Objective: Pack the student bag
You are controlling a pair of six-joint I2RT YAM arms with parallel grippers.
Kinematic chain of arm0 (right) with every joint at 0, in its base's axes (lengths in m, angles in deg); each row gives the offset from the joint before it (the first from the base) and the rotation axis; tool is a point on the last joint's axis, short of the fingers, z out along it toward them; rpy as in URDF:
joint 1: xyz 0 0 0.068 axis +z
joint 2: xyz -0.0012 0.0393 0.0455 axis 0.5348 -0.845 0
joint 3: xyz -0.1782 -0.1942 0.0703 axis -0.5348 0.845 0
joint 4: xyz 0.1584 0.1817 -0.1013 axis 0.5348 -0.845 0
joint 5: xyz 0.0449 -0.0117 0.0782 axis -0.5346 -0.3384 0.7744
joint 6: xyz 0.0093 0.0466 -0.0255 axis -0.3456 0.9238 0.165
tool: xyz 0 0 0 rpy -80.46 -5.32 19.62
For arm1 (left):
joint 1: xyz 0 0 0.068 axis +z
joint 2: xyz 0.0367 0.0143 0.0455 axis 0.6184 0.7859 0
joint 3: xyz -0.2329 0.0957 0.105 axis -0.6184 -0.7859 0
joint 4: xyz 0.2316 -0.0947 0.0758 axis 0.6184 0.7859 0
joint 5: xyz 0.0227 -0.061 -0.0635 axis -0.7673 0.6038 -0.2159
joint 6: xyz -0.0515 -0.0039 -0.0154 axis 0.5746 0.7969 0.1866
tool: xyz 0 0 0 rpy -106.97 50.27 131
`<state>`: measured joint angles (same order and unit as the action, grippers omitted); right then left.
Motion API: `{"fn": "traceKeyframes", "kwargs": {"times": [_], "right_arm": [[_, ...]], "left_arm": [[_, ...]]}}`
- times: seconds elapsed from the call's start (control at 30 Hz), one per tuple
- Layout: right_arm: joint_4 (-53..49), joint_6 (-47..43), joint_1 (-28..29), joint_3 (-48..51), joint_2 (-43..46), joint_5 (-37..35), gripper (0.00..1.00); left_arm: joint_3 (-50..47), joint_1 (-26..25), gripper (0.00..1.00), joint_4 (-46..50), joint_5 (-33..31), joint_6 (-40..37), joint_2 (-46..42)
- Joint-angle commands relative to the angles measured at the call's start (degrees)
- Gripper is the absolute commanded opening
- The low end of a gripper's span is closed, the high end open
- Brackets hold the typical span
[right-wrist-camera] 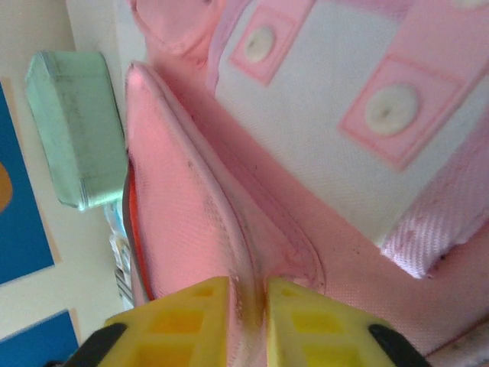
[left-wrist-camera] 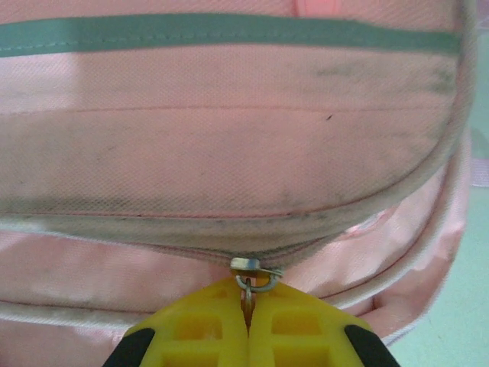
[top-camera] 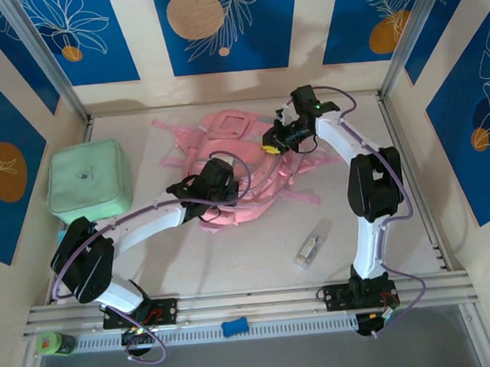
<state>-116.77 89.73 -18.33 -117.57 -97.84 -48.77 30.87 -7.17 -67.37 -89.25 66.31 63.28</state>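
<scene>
Left tool (left-wrist-camera: pixel 246 310) is pressed together on the zipper pull (left-wrist-camera: pixel 256 274) of the student bag (top-camera: pixel 235 126), laid flat mid-desk. Right tool (right-wrist-camera: pixel 250 306) is seen pinching a bag seam. Packing is judged barely begun; mint case (top-camera: pixel 88 180) lies outside.

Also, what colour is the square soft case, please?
The soft case is mint green; top external view.

The left arm (top-camera: pixel 151 216) reaches forward and to the right from its base. The left gripper (left-wrist-camera: pixel 246 310) has its yellow fingers pressed together on a metal zip pull (left-wrist-camera: pixel 252 274). The right arm (top-camera: pixel 368 188) folds at the elbow and reaches left; the right gripper (right-wrist-camera: pixel 250 298) pinches a fold of the student bag (right-wrist-camera: pixel 183 222), fingers nearly touching
</scene>
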Motion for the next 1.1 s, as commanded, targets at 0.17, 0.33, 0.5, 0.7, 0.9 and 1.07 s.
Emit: {"fn": "traceKeyframes", "kwargs": {"times": [0.17, 0.33, 0.5, 0.7, 0.9, 1.07], "right_arm": [[17.15, 14.21, 0.35, 21.81, 15.8, 7.46, 0.58], [31.55, 29.11, 6.01, 34.68, 22.16, 6.75, 0.61], [38.17, 36.9, 12.06, 37.75, 21.71, -0.9, 0.51], [36.77, 33.89, 12.73, 35.32, 18.08, -5.54, 0.28], [27.4, 23.53, 10.5, 31.57, 17.95, -6.59, 0.05], [22.75, 14.68, 5.0, 30.68, 20.47, -2.19, 0.0]], "left_arm": [[-1.22, 0.18, 0.0, -0.31, 4.66, 0.1, -1.29], [-0.84, 0.13, 0.0, -0.33, 5.06, -0.22, -0.59], [-0.81, 0.14, 0.0, -0.79, 5.26, -0.5, -0.06], [-0.92, 0.11, 0.0, -1.0, 6.38, -2.23, -0.61], [-0.43, -1.42, 0.0, -1.28, 11.01, -2.17, -0.62], [5.81, -6.75, 0.0, 4.84, 6.39, 2.97, 2.23]]}}
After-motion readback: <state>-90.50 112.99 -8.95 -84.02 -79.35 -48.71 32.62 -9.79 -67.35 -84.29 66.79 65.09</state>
